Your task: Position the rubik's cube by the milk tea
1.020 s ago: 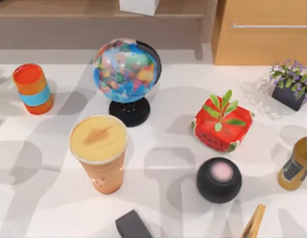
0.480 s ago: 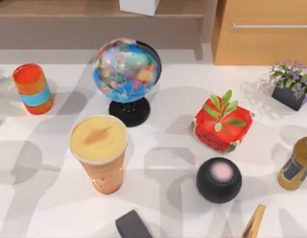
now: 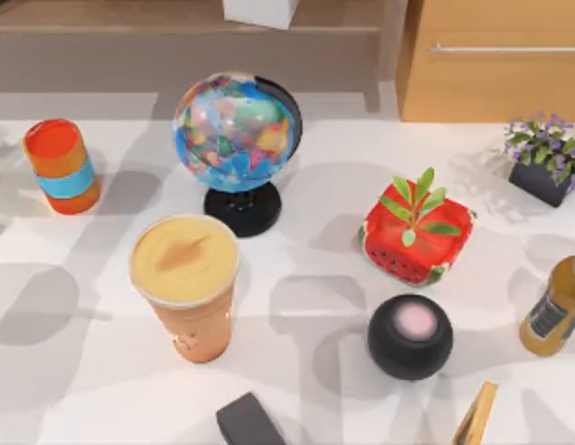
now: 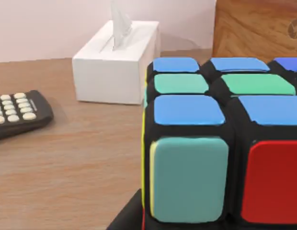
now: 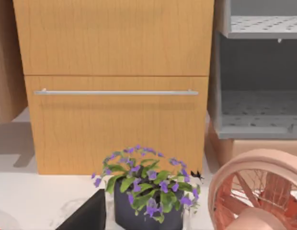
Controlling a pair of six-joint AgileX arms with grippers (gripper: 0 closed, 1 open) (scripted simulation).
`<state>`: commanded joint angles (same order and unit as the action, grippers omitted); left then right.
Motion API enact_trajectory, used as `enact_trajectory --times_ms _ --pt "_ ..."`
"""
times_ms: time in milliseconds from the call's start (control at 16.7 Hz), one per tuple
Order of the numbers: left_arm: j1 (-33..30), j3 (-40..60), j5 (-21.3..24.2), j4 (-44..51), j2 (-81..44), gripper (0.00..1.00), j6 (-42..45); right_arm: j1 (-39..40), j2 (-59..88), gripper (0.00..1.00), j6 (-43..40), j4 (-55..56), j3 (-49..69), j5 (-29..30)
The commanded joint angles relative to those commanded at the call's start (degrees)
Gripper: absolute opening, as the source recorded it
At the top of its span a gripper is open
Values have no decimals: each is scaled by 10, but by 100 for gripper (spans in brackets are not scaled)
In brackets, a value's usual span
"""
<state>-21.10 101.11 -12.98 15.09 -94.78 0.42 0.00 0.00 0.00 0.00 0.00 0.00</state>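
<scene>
Close before the left wrist camera, the black-gridded rubik's cube (image 4: 220,143) with blue, green and red stickers looms; whether the left gripper clamps it I cannot tell. On the white tabletop (image 3: 297,324), the tall orange-tan milk tea (image 3: 187,286) stands between multicoloured globe (image 3: 236,139) and dark block (image 3: 249,422)

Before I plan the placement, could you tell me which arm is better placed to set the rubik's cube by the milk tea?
Left. Its wrist view has the rubik's cube right at the camera, seemingly carried, and the milk tea stands on the table's left half.
</scene>
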Motion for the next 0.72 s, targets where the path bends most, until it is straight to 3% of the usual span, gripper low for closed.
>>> enact_trajectory --times_ms 480,720 --pt "79 -258 95 318 47 0 -47 0 0 100 0 0 0 0" --pt "124 -352 122 424 24 0 -71 0 0 100 0 0 0 0"
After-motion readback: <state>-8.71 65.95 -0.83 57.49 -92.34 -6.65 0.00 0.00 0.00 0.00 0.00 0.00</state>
